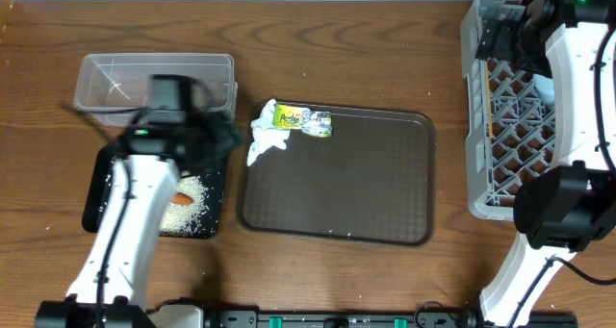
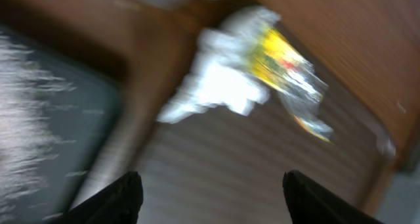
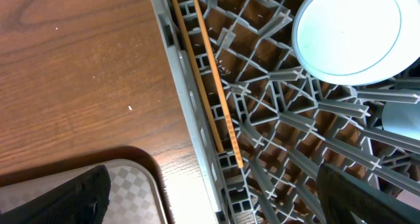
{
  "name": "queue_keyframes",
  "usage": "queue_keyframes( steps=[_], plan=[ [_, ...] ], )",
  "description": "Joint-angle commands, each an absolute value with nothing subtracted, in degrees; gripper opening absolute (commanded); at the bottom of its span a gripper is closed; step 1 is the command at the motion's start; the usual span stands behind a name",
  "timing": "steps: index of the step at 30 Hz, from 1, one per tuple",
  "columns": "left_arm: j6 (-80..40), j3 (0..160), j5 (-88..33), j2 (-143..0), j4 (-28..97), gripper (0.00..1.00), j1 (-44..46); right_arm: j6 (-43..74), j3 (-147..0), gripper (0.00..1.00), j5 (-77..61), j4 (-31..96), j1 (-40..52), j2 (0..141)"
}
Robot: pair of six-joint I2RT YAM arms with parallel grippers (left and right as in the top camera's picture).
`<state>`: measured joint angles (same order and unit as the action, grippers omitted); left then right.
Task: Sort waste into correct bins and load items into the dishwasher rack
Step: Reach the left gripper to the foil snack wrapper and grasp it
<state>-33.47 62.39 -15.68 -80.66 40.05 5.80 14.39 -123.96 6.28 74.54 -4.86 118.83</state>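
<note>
A crumpled white tissue [image 1: 265,141] and a green-and-yellow wrapper [image 1: 304,120] lie at the brown tray's far left corner; both show blurred in the left wrist view, tissue [image 2: 220,86], wrapper [image 2: 289,73]. White rice [image 1: 191,208] and an orange carrot [image 1: 181,200] lie in the black tray [image 1: 96,189]. The clear tub [image 1: 154,81] stands behind it. My left gripper [image 2: 210,198] is open and empty, just left of the tissue. My right gripper [image 3: 220,198] is open over the grey rack's [image 1: 481,126] left wall. Chopsticks [image 3: 207,66] and a light-blue bowl [image 3: 346,30] lie in the rack [image 3: 275,119].
The large brown serving tray [image 1: 356,184] lies at the table's middle, between the bins and the rack. Its corner shows in the right wrist view [image 3: 131,184]. Bare wood table [image 1: 337,39] runs along the back.
</note>
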Motion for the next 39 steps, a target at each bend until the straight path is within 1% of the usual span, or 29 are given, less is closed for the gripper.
queue_keyframes(
  steps=[1, 4, 7, 12, 18, 23, 26, 31, 39],
  plan=[
    [-39.55, 63.40, -15.44, -82.41, 37.26, 0.73, 13.63, 13.63, -124.01, 0.99, 7.09, 74.56, -5.19, 118.69],
    [-41.80, 63.40, -13.91, -85.41, 30.96, 0.76, 19.46, 13.65, -124.01, 0.99, 7.09, 74.56, -5.19, 118.69],
    [-44.36, 63.59, -13.91, -89.17, 25.30, 0.79, 22.44, 13.63, -124.01, 0.99, 7.09, 74.56, -5.19, 118.69],
    [-46.39, 66.41, -16.08, -94.96, 23.44, 0.80, 23.33, 13.63, -124.01, 0.99, 7.09, 74.56, -5.19, 118.69],
    [-46.72, 71.44, -14.33, -101.75, 21.61, 0.81, 23.46, 13.63, -124.01, 0.99, 7.09, 74.56, -5.19, 118.69],
    [-53.52, 71.50, -14.31, -107.09, 15.18, 0.81, 24.71, 13.63, -124.01, 0.99, 7.09, 74.56, -5.19, 118.69],
    [-56.97, 71.50, -14.28, -109.82, 14.72, 0.81, 25.21, 13.63, -124.01, 0.99, 7.09, 74.56, -5.19, 118.69],
    [-56.88, 71.50, -13.39, -112.38, 15.33, 0.81, 25.26, 13.63, -124.01, 0.99, 7.09, 74.56, -5.19, 118.69],
    [-56.66, 71.48, -12.38, -112.42, 18.50, 0.81, 25.47, 13.63, -124.01, 0.99, 7.09, 74.56, -5.19, 118.69]
  ],
)
